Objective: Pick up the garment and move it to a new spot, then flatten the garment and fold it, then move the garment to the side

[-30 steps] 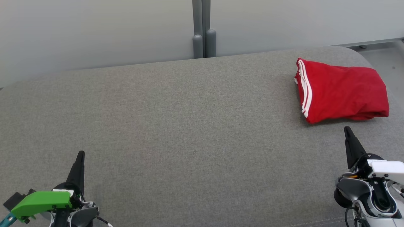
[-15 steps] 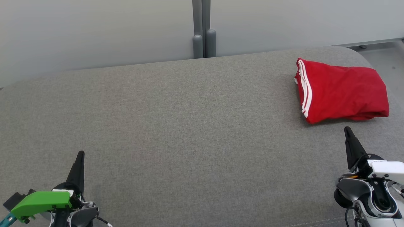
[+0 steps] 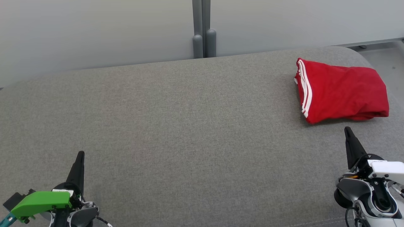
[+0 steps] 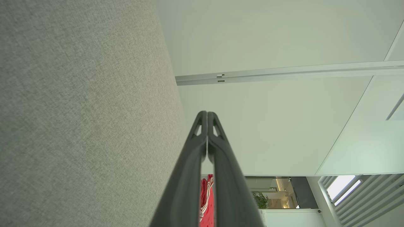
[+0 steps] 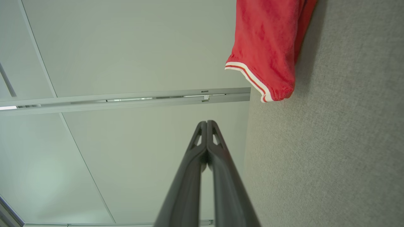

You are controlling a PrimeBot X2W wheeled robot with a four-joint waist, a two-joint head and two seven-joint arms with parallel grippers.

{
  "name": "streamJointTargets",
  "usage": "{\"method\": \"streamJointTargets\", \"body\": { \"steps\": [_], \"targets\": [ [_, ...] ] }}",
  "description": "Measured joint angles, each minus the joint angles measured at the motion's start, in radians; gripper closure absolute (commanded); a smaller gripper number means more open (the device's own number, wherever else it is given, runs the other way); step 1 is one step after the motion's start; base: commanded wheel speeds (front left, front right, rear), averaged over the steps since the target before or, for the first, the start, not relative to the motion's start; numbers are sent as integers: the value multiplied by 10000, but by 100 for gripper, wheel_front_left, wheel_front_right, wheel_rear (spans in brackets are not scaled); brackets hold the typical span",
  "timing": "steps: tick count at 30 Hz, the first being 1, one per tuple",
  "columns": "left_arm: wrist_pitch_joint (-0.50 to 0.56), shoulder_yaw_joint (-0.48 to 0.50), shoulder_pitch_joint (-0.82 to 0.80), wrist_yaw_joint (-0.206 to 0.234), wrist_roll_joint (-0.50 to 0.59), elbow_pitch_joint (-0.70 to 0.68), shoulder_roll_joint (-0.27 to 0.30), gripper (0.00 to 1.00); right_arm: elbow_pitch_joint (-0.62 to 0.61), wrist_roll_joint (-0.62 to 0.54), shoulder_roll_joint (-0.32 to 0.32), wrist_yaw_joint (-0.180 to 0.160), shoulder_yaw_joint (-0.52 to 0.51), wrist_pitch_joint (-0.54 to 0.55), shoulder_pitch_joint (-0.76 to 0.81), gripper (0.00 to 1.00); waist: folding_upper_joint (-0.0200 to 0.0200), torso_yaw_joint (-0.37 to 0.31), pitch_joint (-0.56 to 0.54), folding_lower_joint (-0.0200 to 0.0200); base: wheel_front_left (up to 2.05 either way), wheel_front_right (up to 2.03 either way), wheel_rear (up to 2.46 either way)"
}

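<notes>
Both hands I see pressed closed and empty, left hand [image 3: 80, 155] and right hand [image 3: 347, 130] pointing forward above the desk [image 3: 189, 119]. The folded red garment [image 3: 342, 90] lies far right, long side across, striped edge facing left.

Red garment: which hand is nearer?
Right. The right hand sits just below the folded red garment, apart from it; the left hand is far across the grey surface.
</notes>
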Motion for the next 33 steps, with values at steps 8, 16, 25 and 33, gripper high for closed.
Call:
{"method": "streamJointTargets", "body": {
  "steps": [8,16,25,33],
  "targets": [
    [69,6,-1,0,0,6,0,100,12,0,4,0,-12,0,0,100,0,0,0,0,0,0,0],
    [71,10,-2,0,0,10,-2,100,27,0,6,0,-27,2,-1,100,0,0,-1,0,0,0,0],
    [71,15,-3,0,0,8,-2,100,27,0,10,0,-35,19,-2,100,0,0,-1,0,0,0,0],
    [71,23,-3,0,0,8,-2,100,27,0,12,0,-42,29,-2,100,0,0,0,0,0,0,0]
  ]
}}
